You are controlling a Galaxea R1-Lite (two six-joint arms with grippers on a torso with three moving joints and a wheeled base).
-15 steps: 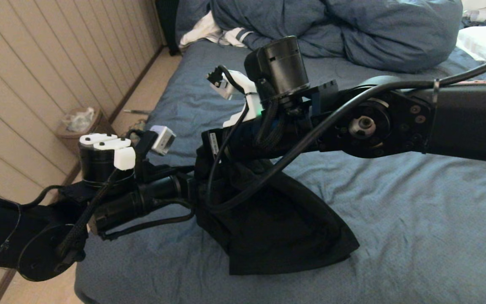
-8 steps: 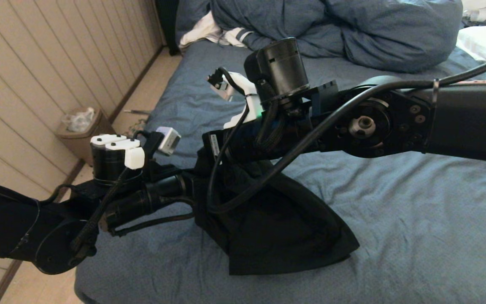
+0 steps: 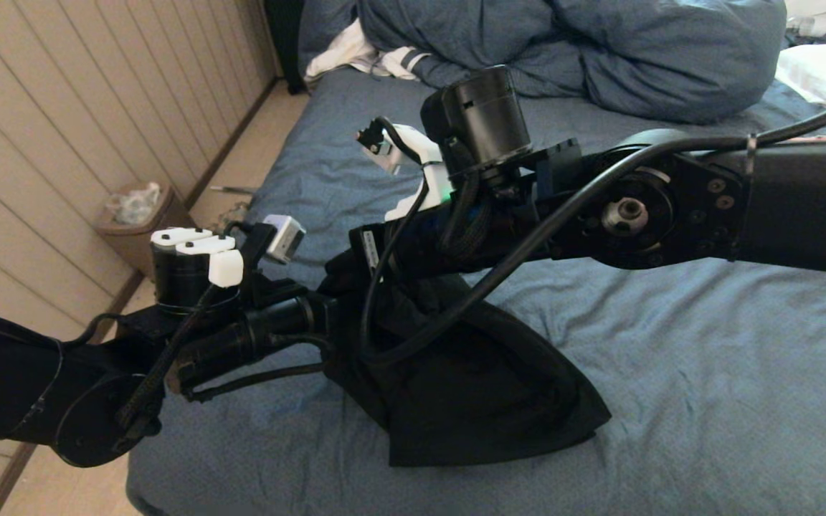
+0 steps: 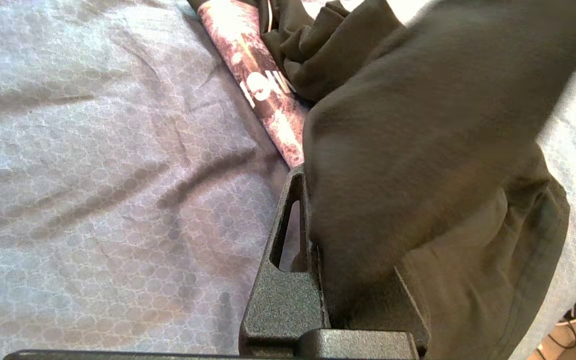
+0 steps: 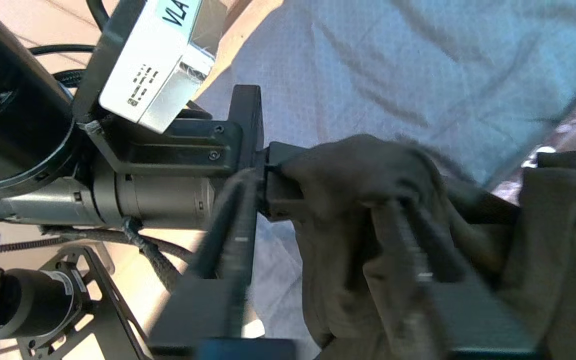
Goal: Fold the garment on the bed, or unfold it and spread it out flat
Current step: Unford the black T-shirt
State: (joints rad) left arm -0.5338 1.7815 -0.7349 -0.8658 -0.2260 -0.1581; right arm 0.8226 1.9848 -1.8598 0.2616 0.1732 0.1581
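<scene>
While bunched, garment (image 4: 418,150) between left fingers (image 4: 288,280)

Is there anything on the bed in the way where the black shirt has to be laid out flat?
Nothing visible blocks it. The black shirt hangs from the left end effector, its lower edge resting on the bare blue sheet of the bed. The bunched duvet lies far off at the head end, apart from the shirt.

left gripper (image 4: 318,235) closed on garment (image 3: 477,387), right gripper (image 5: 318,235) apparently parting
</scene>
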